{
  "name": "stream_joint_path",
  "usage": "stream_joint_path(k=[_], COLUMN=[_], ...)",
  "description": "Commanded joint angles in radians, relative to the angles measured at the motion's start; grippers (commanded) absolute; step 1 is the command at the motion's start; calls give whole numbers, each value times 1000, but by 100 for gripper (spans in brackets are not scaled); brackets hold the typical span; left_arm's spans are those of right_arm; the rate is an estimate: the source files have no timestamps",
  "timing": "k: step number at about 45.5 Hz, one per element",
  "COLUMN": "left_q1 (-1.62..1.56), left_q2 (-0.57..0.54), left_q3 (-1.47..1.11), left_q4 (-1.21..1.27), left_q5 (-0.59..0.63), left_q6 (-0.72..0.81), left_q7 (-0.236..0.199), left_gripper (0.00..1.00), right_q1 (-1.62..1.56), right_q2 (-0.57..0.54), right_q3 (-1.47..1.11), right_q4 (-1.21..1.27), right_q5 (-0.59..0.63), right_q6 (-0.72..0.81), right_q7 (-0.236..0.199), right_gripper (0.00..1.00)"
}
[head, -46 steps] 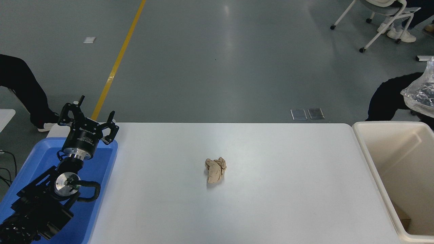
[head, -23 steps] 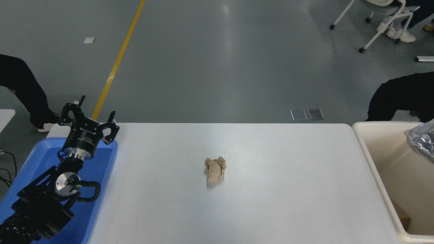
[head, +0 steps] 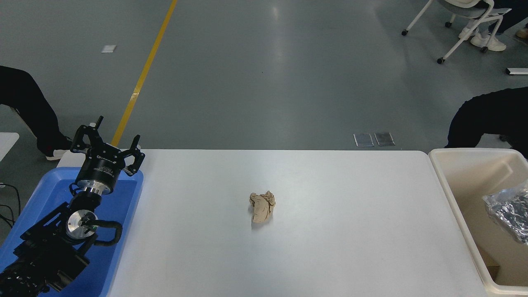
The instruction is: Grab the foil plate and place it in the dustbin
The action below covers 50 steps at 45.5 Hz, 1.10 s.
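Observation:
The foil plate (head: 509,213), a crinkled silver piece, is inside the cream-white dustbin (head: 458,194) at the right edge, partly cut off by the picture's border. I cannot tell whether it hangs in the air or rests on something. No gripper shows near it; the right arm is out of view. My left gripper (head: 108,142) is parked at the lower left over the blue tray, its fingers spread with nothing between them.
A crumpled tan-brown paper wad (head: 262,206) lies mid-table. A shallow blue tray (head: 123,206) sits at the table's left end under the left arm. A person in black (head: 482,119) stands beyond the dustbin; another leg shows at far left (head: 24,107).
The foil plate has dropped from above the dustbin's far rim down into the bin. The left arm and the paper wad have not moved.

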Motion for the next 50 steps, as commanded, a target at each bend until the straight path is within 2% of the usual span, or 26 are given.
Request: stream_joint_path(k=[1,14,26,29,36,50], left_q1=[0,0,0,0,0,0], left_q2=[0,0,0,0,0,0], left_q3=[0,0,0,0,0,0], left_q4=[0,0,-1,-1,-1,0], left_q5=[0,-1,0,-1,-1,-1], left_q6=[0,0,-2,-2,-2,-2], left_q7=[0,0,0,0,0,0], left_gripper=[99,99,99,99,99,99], right_q1=[-15,27,318,445,594,801], right_q2=[15,41,40,49,152,301], right_q3=[38,37,15,-6,-109,-239], right_q4=[-4,6,60,132,160,227], right_q5=[-1,-16,-25,-68,-145,-148], right_q6=[-28,-25,-10,21,76,309], right_q7=[-1,1,1,1,-1,-7], right_gripper=[100,100,100,100,100,100])
